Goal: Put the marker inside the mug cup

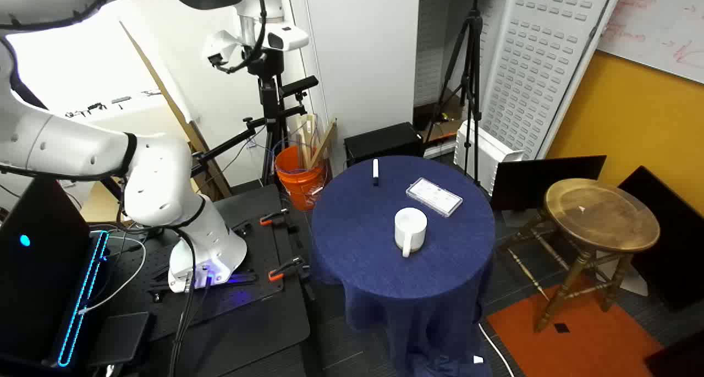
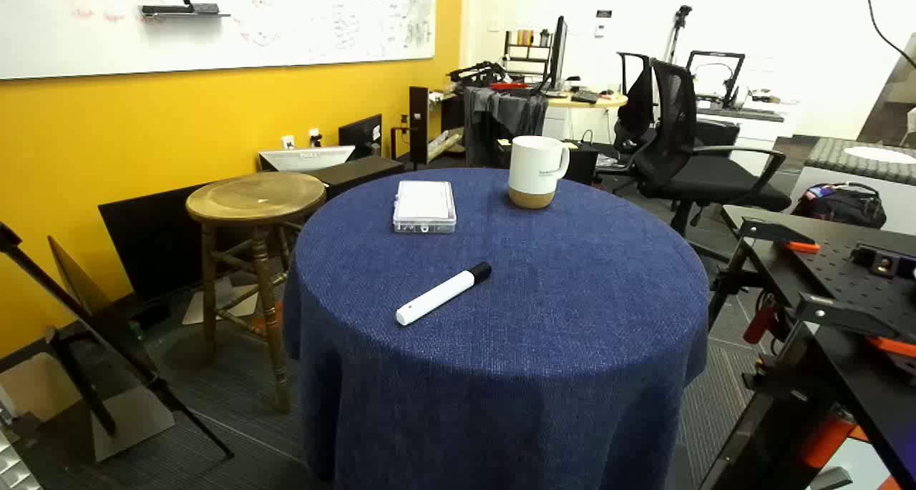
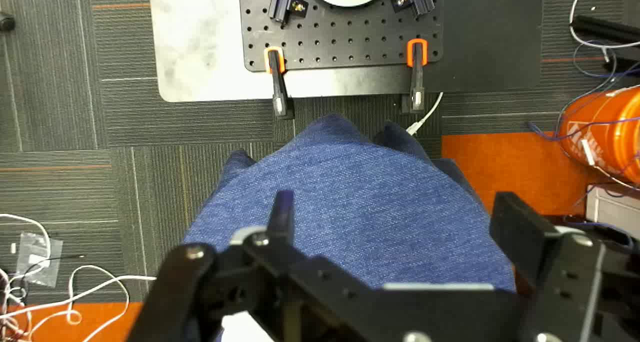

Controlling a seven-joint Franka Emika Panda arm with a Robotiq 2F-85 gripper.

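The marker (image 1: 375,171) is a white pen with a black cap. It lies flat on the round table with the blue cloth, and also shows in an exterior view (image 2: 435,298). The mug cup (image 1: 410,229) is white with a cork-coloured base (image 2: 531,195). It stands upright, apart from the marker, with its handle turned to the side. My gripper (image 3: 395,199) is open in the wrist view, fingers wide apart above the blue cloth, with nothing between them. The gripper is out of view in one of the exterior views. The marker is not seen in the wrist view.
A flat clear case with a white top (image 1: 434,197) lies between mug and marker, to one side. A white patch (image 3: 244,328) shows beneath the gripper; I cannot tell what it is. The black base table with clamps (image 3: 417,72), an orange bucket (image 1: 301,176) and a stool (image 1: 599,214) stand around.
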